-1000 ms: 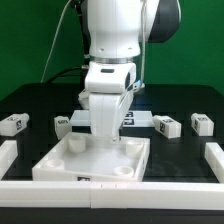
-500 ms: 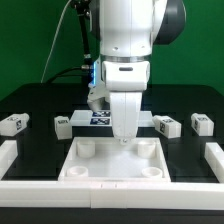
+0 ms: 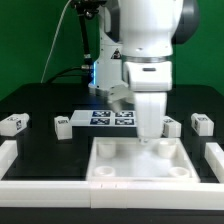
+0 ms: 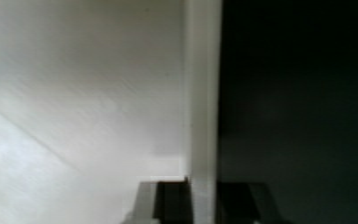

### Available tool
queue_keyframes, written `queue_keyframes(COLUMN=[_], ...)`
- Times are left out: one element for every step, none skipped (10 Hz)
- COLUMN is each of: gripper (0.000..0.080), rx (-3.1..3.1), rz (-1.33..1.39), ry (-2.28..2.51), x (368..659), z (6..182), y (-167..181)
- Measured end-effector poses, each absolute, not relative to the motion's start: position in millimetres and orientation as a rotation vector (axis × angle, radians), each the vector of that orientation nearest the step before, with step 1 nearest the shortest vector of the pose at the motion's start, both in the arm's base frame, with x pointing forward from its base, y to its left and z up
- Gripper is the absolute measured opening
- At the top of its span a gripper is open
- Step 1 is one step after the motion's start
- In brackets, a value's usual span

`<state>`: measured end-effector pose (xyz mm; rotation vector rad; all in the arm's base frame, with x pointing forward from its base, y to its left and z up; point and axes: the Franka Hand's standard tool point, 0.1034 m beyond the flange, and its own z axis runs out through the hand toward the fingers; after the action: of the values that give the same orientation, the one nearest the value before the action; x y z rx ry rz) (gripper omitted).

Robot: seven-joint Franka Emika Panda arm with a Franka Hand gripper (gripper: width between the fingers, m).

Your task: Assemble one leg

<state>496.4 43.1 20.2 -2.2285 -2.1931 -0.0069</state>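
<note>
While the claw [image 3: 150, 137], clenched on the far wall of the large square white plastic tray [image 3: 140, 179], has dragged it toward the exterior view's right, we see the small stubby white tagged leg [image 3: 172, 127] lying unfitted just beside it on the black tabletop [image 3: 40, 150].

Four small, stubby white block-like pegs sat apart in a loose row across the black table [image 3: 40, 145], each showing black-and-white square marker tags. The first leg [image 3: 12, 124] lay nearest the exterior view's left edge, with the second leg [image 3: 62, 126] near it, further in. The third leg [image 3: 172, 127] lay just beyond the far right corner of the white tray [image 3: 98, 158] and was only partly visible. The fourth leg [image 3: 203, 123] lay just beside it, toward the exterior view's right.
</note>
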Motion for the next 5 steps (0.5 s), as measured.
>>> queue_keyframes(gripper=[0.0059, 0.0059, 0.0059, 0.0059, 0.0059], rx=[-2.228, -2.234, -2.246, -2.253, -2.263], rz=[-0.01, -0.008, -0.006, 0.002, 0.009], ry=[-2.194, -2.187, -2.172, -2.162, -2.151], x=[497.2, 498.4, 499.3, 499.3, 499.5], z=[20.3, 20.4, 20.5, 20.4, 20.6], y=[59.4, 70.8, 81.5, 87.1, 87.0])
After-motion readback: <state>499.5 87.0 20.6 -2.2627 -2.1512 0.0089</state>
